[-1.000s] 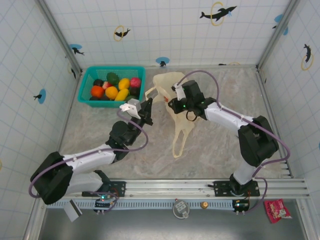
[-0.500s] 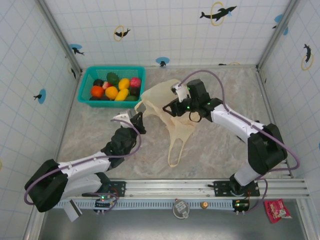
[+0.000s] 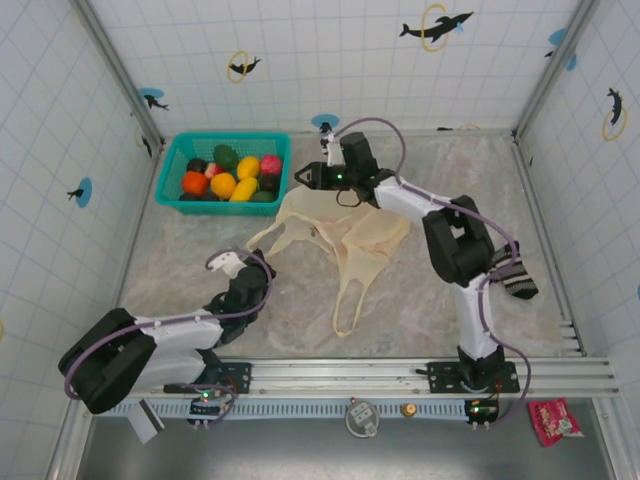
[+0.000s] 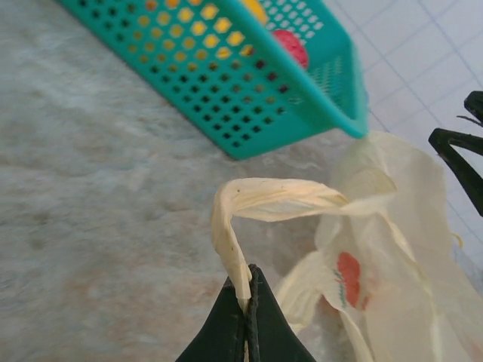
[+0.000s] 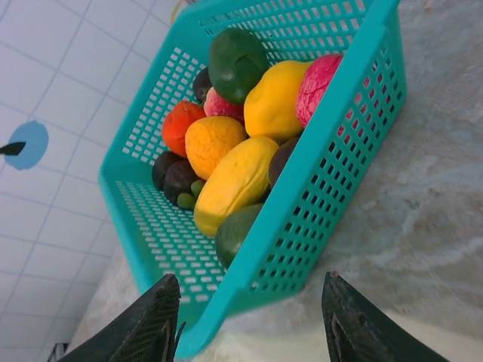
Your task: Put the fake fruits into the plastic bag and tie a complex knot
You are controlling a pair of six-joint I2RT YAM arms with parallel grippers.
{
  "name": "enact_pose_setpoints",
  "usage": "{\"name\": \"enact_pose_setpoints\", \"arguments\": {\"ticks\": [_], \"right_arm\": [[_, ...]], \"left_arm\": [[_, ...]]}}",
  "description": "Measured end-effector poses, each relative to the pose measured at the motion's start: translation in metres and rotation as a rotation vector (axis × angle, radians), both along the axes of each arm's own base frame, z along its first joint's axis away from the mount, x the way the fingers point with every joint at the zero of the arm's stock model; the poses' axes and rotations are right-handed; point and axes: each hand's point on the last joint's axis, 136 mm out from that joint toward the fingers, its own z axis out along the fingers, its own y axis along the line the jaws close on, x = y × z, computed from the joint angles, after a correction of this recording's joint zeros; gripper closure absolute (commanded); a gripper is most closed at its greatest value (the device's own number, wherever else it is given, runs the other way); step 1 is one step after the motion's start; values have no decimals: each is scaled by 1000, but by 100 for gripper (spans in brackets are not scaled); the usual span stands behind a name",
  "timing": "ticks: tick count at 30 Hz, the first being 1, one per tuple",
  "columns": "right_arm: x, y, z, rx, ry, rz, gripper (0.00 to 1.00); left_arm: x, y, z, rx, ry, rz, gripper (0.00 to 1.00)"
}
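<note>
Fruits (image 3: 232, 172): piled together in the teal basket (image 3: 176, 150) at the far left of the table (image 3: 170, 255); yellow, orange, pink, green and dark ones show through its open top in the right wrist view.
Bag (image 3: 345, 232): lies crumpled and flattened on the table near the middle, its far edge just beside the basket's right corner; one loop handle (image 3: 345, 305) trails toward the near edge.
Bag print: a faint red mark shows in the left wrist view.
Left claw (image 3: 262, 260): pressed together, pinching the end of the bag's other handle, which rises from the fingertips in a twisted strip and bends over to the bag.
Right claw (image 3: 306, 177): fingers spread with nothing between them, hanging beside the basket's right wall, above the bag's far edge.
</note>
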Motion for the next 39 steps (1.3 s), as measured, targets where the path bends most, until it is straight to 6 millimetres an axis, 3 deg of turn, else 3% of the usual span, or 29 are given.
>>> {"name": "enact_pose_setpoints", "arguments": {"ticks": [8,16,21,26,33,39], "right_arm": [[28,24,-25,84,102,-38,46],[39,35,-39,174,174,-59,71],[45,40,-33,240,194,-68,87],[53,41,-22,301,229,-82,94],[65,27,-24,323,273,-130,100],[97,-15,-24,356,282,-225,100]], "left_arm": [[-2,7,-16,-39,42,46,100],[0,11,-19,-49,47,72,100],[8,12,-15,-53,39,94,100],[19,18,-11,-57,34,132,100],[40,29,-4,-60,20,190,100],[55,46,8,-58,-6,245,100]]}}
